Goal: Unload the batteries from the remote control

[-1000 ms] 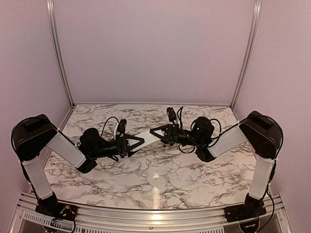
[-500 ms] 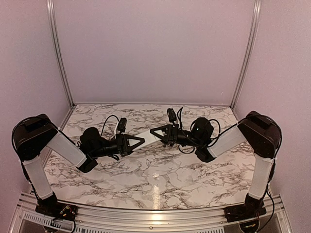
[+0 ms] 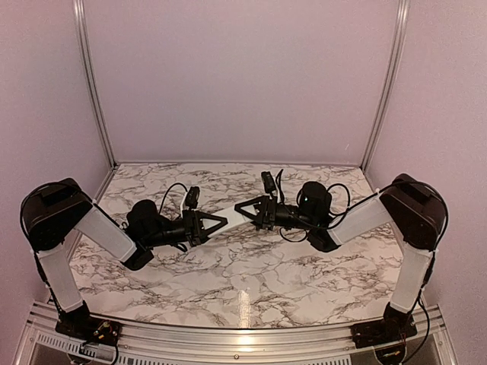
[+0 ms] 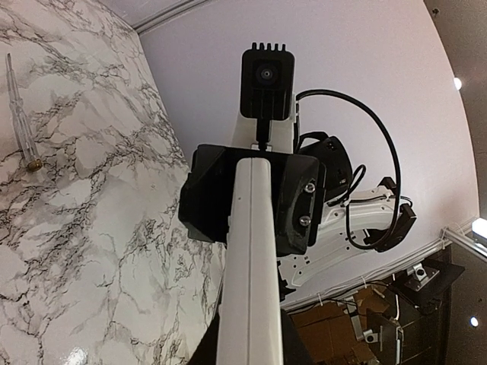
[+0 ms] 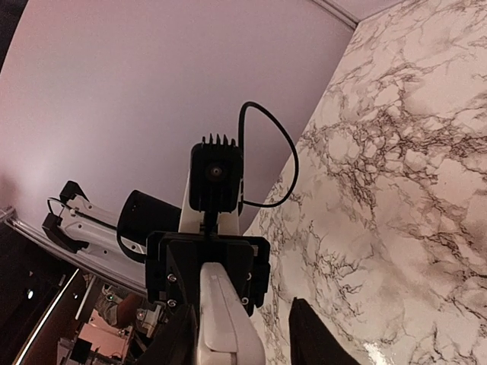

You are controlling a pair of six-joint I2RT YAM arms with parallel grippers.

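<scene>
Checking in on the rig: both arms reach toward the middle of the marble table (image 3: 251,293) and have the remote control (image 3: 233,214) between them, held up off the surface. The left gripper (image 3: 221,220) is clamped narrow on its end of the white bar. From the right wrist cam you can see its black jaws hugging both sides with no gap.

The right gripper (image 3: 242,207) is a different story. Its jaws are partly spread around the other end, and in its own cam one finger (image 5: 310,338) stands clear of the remote's edge, with marble showing in between. Can't tell whether the other finger is touching.

In the top view the remote slants from near-left to far-right, roughly mid table. The left wrist cam looks straight along the bar at the right gripper and the little camera mounted above it.

Also, a thin clear rod (image 4: 17,99) with a small goldish tip lies flat on the marble, well apart from both grippers.
</scene>
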